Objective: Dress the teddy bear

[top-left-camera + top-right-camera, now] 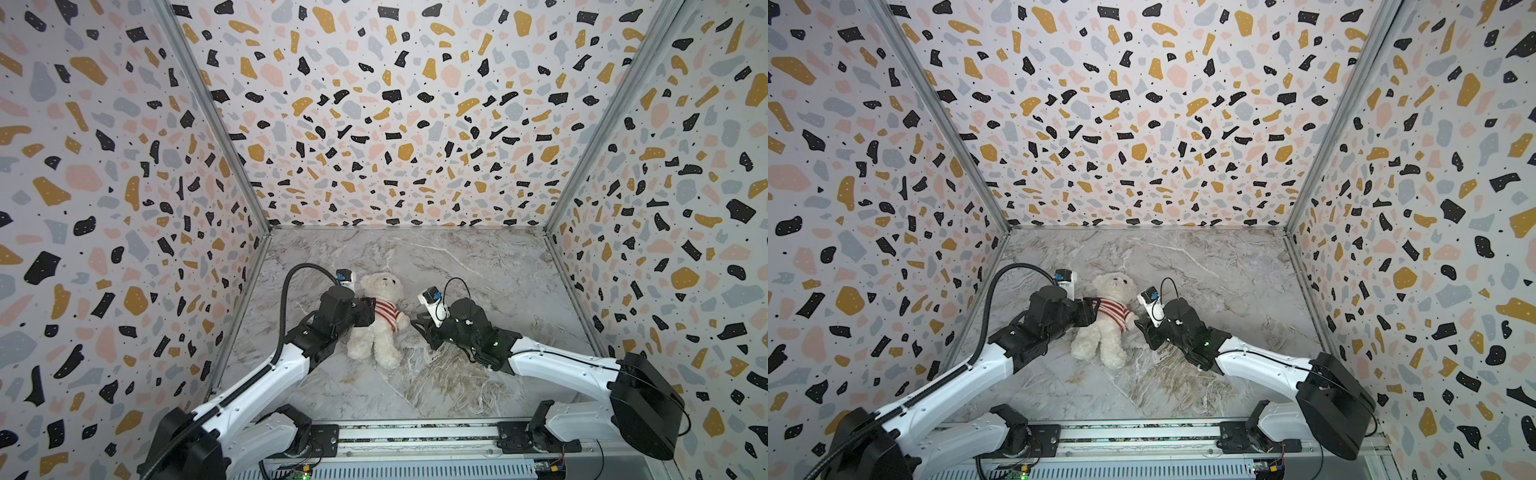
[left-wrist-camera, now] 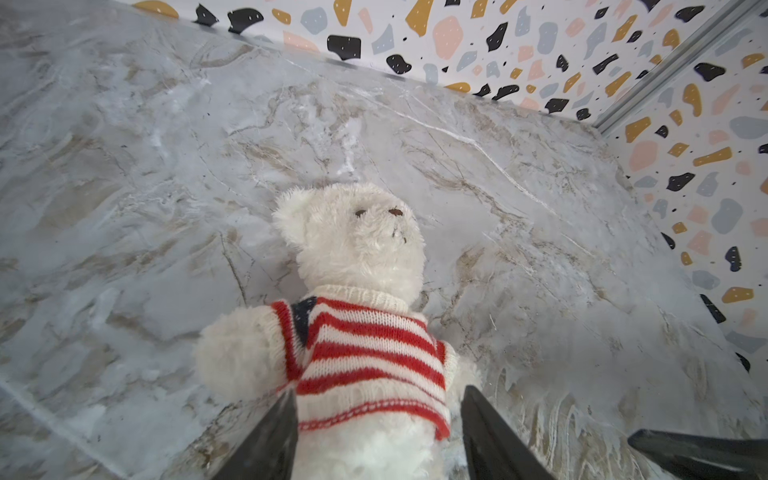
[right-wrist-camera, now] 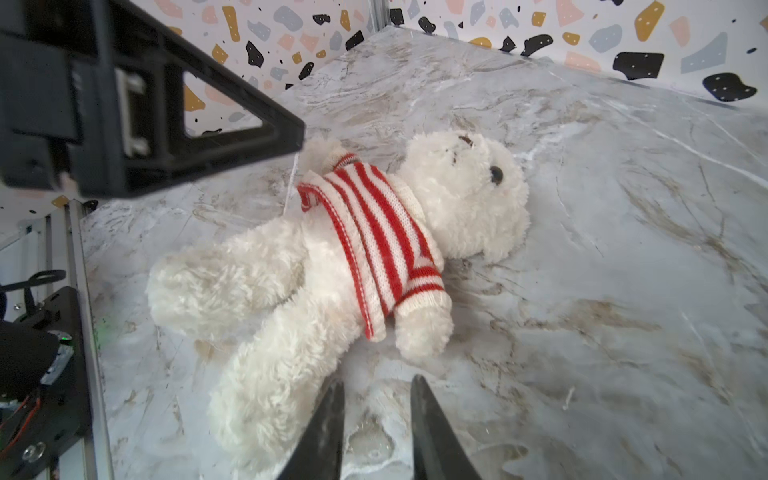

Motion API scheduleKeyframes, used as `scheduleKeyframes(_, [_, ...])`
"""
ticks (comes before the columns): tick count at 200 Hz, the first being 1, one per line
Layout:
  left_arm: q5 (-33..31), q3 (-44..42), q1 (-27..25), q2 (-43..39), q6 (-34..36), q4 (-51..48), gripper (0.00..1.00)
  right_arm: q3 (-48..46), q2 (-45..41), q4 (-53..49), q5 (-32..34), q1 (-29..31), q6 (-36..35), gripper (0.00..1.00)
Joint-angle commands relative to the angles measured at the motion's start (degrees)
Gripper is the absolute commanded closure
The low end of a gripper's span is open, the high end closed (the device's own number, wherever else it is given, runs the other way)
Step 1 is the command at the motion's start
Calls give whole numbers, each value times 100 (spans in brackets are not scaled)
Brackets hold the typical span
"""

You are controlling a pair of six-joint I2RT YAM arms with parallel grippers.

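Since the small fluffy white plush teddy bear [image 1: 382, 289] lies flat on its back near the middle of the grey-brown marble-look tabletop [image 1: 478, 270], head toward the speckled terrazzo-print back wall [image 1: 374, 124], both arms can come at it from the sides. It already wears the red-and-white striped knit sweater [image 2: 365, 349]: collar at the neck, both paws out of the sleeves, hem riding above the belly and slanting in the right wrist view. So, as I judge it, what's left is prob. only tugging the hem straight.

The left gripper [image 2: 378, 392] is at the bear's flank, its black fingers spread to either side of the waist right at the hem, a sensible spot for pulling knit down. Whether they pinch fabric, squeeze the body or just bracket it, I cannot tell. The right gripper [image 3: 378, 382] hangs just beside the bear's other side, not clearly touching it. Its fingers are close together w/ a narrow gap and only marble btwn them: empty, released, prob. standing off so as not to pin the sleeve.

Hidden: the sweater's back and rear hem, under the bear. In both top views the left gripper covers the paw on its side. The left wrist cam cuts off the legs. A thin white strand [image 3: 293, 183] hangs by the left fingertip in the right wrist view; loose yarn or tag thread, too fine to say.
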Motion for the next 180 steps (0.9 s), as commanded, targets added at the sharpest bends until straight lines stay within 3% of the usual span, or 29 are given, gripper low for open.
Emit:
scheduleKeyframes(1, [140,288,26,589,206,306,43,337,366,519,-305,-104,23,73])
scheduleKeyframes(69, [779,-608,20,594,-136,869,64,744,1463,940,-780,-106,183,78])
scheduleKeyframes(180, [720,-1607,15,235,-247,1073,66,1203,2360,1092,-1036,62,251,79])
